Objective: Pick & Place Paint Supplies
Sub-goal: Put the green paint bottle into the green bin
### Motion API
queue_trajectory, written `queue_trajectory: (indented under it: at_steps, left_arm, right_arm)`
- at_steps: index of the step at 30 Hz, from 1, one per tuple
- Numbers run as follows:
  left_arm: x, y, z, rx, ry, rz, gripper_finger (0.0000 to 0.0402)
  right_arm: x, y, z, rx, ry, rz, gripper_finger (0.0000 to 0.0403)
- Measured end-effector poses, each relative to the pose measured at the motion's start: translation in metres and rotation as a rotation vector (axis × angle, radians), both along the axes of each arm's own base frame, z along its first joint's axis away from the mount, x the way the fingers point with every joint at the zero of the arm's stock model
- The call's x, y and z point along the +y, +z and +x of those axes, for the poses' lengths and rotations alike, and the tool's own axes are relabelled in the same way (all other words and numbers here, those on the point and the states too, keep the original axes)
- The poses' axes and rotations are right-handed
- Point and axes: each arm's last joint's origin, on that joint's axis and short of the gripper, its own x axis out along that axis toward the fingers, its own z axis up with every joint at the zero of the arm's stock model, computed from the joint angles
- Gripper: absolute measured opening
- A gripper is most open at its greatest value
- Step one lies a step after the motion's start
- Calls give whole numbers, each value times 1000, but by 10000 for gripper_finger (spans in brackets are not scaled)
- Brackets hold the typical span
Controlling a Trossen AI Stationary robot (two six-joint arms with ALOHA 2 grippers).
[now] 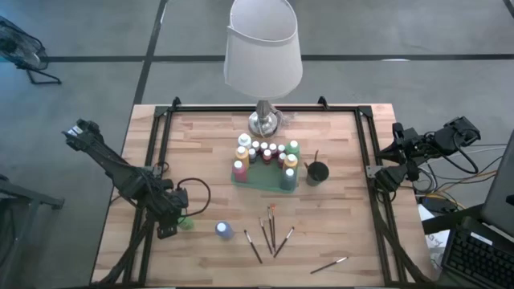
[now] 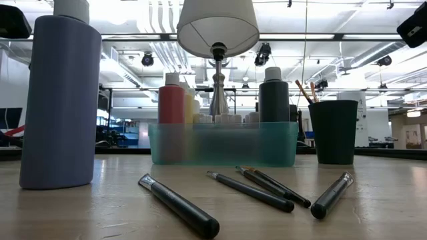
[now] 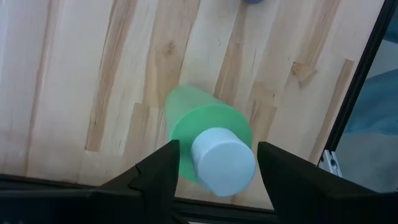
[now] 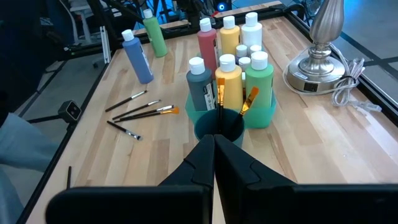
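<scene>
green paint bottle [image 3: 208, 140] upright between the left gripper's [image 3: 217, 163] parted fingers [image 3: 158, 171]

Left pincer [image 3: 214, 165] partly open — right pincer [image 4: 214, 155] closed, parked.

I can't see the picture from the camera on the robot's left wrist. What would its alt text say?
A green paint bottle with a white cap stands on the wooden table, seen from above. The left gripper is over it, its dark fingers open, one on either side of the cap without touching it.
</scene>
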Motion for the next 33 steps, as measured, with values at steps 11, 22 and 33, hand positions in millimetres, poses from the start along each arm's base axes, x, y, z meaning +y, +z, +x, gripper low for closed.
queue_trajectory:
  at_steps: [11, 22, 33]
  left_arm:
    - [-1, 0, 2, -15, 10, -4, 222]
    - [1, -1, 0, 4, 8, 15, 153]
    - [2, -1, 1, -10, 49, 37, 124]
  right_arm:
    - [0, 0, 0, 0, 0, 0, 8]
    - [0, 0, 0, 0, 0, 0, 8]
    - [0, 0, 0, 0, 0, 0, 8]
